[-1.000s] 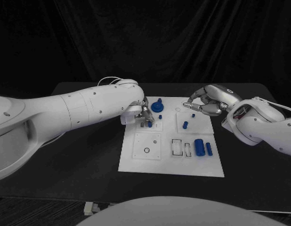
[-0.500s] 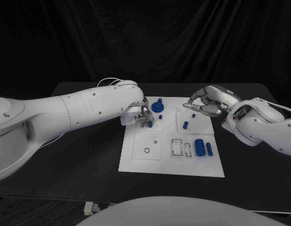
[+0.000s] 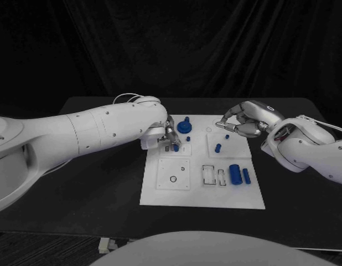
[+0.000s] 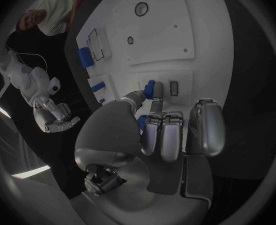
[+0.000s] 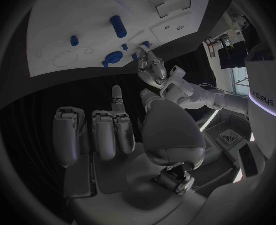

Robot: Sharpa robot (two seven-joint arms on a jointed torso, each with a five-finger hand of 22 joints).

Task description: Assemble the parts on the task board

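I see the white task board (image 3: 203,194) at the centre of the black surface (image 3: 99,188). My left hand (image 3: 167,134) pinches a small blue part (image 4: 149,89) against the board's 11 o'clock area. My right hand (image 3: 241,123) hovers at 1 o'clock, fingers curled, holding nothing. Two blue cylinders (image 3: 235,173) lie at 3 o'clock.

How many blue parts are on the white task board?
7: a knob, a small peg beside it, a third part pinched by the left hand, two pegs right-centre, two cylinders nearer. Hands may hide more.
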